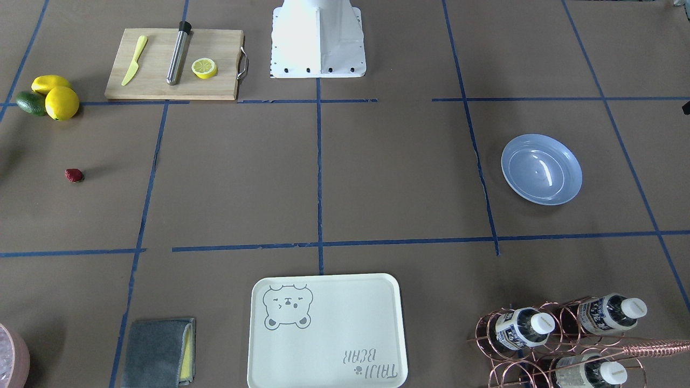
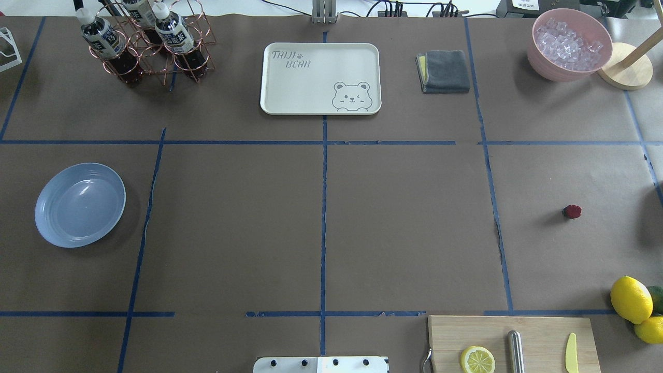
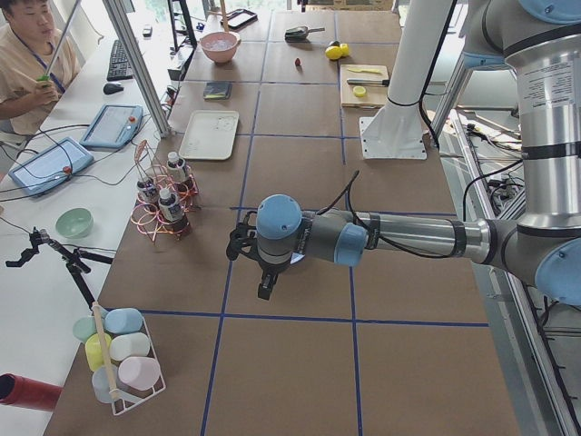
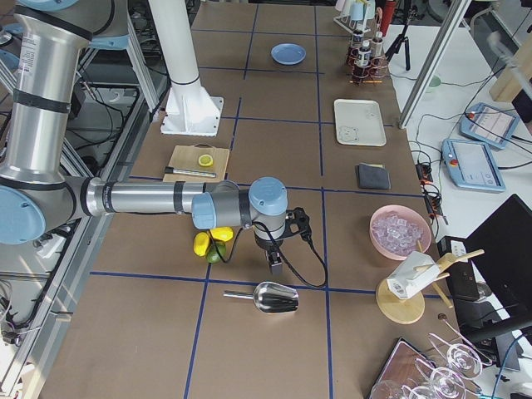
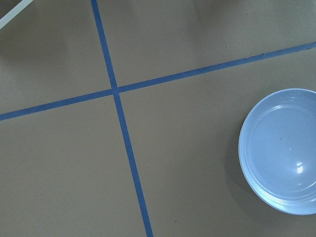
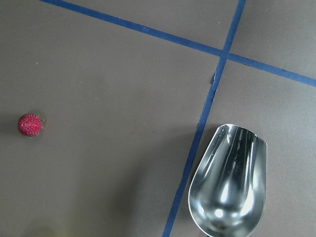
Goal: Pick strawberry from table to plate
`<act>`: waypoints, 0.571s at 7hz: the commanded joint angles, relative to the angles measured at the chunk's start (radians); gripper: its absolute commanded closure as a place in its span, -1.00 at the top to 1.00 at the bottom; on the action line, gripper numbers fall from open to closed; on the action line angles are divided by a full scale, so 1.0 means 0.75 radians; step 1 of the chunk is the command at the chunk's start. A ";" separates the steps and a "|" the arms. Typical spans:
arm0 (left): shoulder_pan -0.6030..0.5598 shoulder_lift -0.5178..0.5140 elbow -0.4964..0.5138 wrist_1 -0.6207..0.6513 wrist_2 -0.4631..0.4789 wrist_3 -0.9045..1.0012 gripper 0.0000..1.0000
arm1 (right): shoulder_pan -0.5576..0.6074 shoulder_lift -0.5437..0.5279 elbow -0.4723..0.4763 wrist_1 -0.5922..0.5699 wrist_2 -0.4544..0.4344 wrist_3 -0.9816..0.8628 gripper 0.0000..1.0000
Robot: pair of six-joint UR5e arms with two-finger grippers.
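Right pincer (image 4: 274, 264), spread impossible to tell, should centre over the strawberry (image 6: 30, 125) near the lemons (image 1: 61, 102) and close gently.

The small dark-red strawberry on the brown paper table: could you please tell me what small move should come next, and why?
Probably, the right gripper should shift sideways until it is above the small dark-red strawberry. The berry lies alone on the brown paper table, off at the left edge of the right wrist view, and the round light-blue plate holds nothing.
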 commanded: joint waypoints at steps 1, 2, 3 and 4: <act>-0.004 0.001 -0.021 -0.038 0.003 -0.006 1.00 | 0.006 -0.001 0.004 -0.001 0.004 0.001 1.00; -0.006 0.008 -0.011 -0.053 0.009 0.002 1.00 | 0.006 0.001 0.002 -0.001 0.004 0.001 1.00; -0.006 -0.004 -0.035 -0.035 0.016 -0.002 1.00 | 0.006 0.001 0.002 -0.001 0.004 0.001 1.00; 0.000 -0.003 -0.025 -0.037 0.016 -0.004 1.00 | 0.006 0.001 0.002 -0.001 0.004 0.001 1.00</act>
